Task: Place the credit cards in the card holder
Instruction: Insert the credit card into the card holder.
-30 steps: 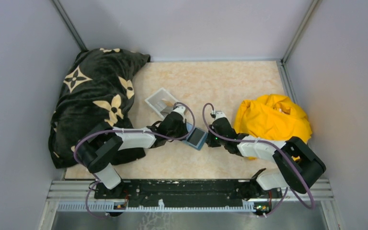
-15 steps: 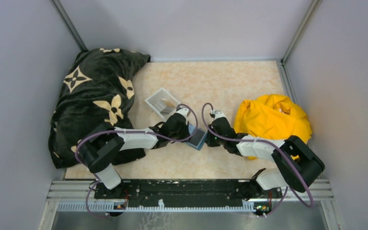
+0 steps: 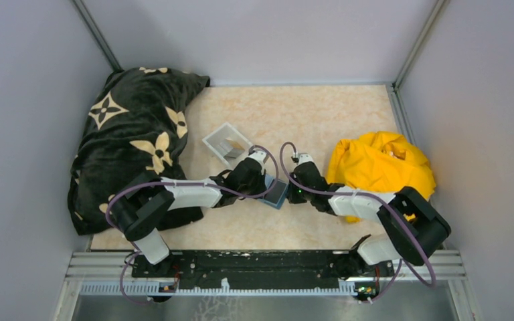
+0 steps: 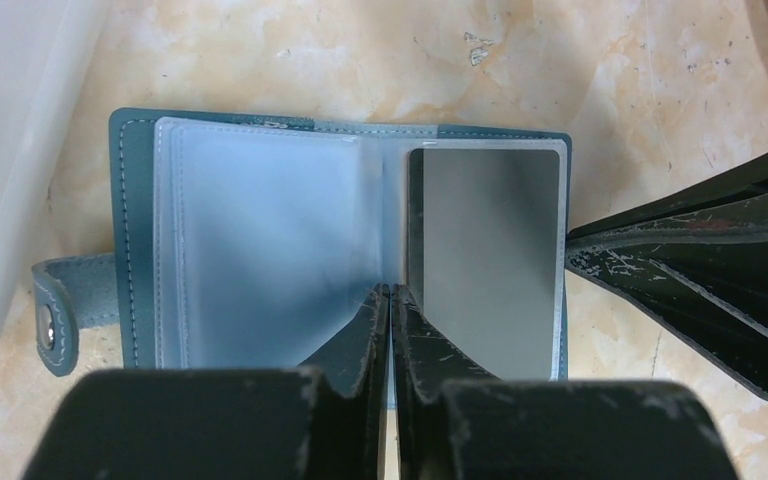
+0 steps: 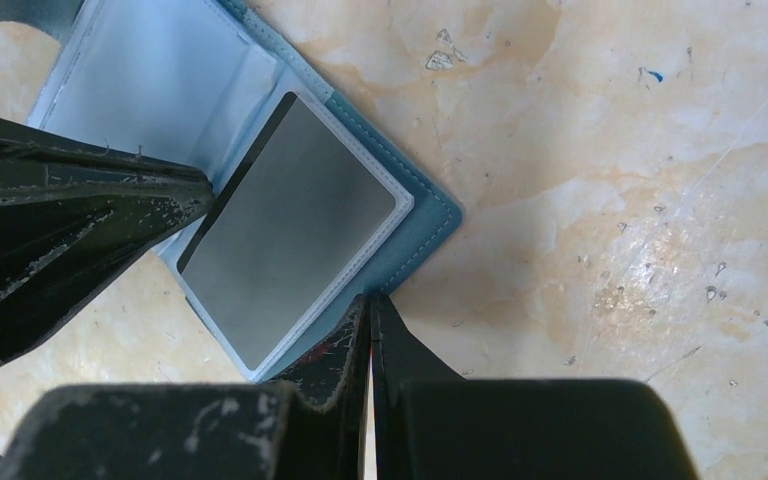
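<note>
Top view, mid-frame: card holder (image 3: 276,192) lies open on table (image 3: 321,114). Tray (image 3: 226,142) just up-left of it. Blanket (image 3: 134,134) at left, bundled cloth (image 3: 380,164) at right. Left wrist view: card (image 4: 485,255) in right-hand pocket, left gripper (image 4: 390,298) over the fold. Right gripper (image 5: 368,305) at holder's outer edge.

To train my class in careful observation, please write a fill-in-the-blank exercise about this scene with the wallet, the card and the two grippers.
The card holder lies ___ like a book, its sleeves facing up. The card in its clear sleeve is ___ in colour. The left gripper and the right gripper both have their jaws ___. The crumpled cloth nearest the right gripper is ___.
Missing words: open; grey; shut; yellow.
</note>
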You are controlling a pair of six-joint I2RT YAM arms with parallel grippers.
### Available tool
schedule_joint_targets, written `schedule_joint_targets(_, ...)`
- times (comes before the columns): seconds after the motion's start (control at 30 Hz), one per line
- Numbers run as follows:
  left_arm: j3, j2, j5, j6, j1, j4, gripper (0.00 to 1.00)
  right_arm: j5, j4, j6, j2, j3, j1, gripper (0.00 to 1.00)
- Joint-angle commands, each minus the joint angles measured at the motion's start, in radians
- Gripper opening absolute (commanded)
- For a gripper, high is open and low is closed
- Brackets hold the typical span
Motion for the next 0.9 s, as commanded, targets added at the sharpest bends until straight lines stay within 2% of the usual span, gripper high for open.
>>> schedule_joint_targets(0.0, 0.025, 0.02, 0.033, -0.008, -0.018, -0.015, 0.08, 0.02, -0.022, -0.019, 0.035, 0.03, 0.015, 0.01)
schedule_joint_targets(0.4, -0.001, -0.002, -0.011, -0.078, -0.018, 0.008, 0.09, -0.007, 0.02, -0.02, 0.107, 0.072, -0.047, 0.01)
schedule_joint_targets(0.87, 0.075, 0.069, -0.012, -0.095, -0.016, 0.027, 0.09, -0.068, 0.06, -0.046, 0.267, 0.205, -0.139, 0.01)
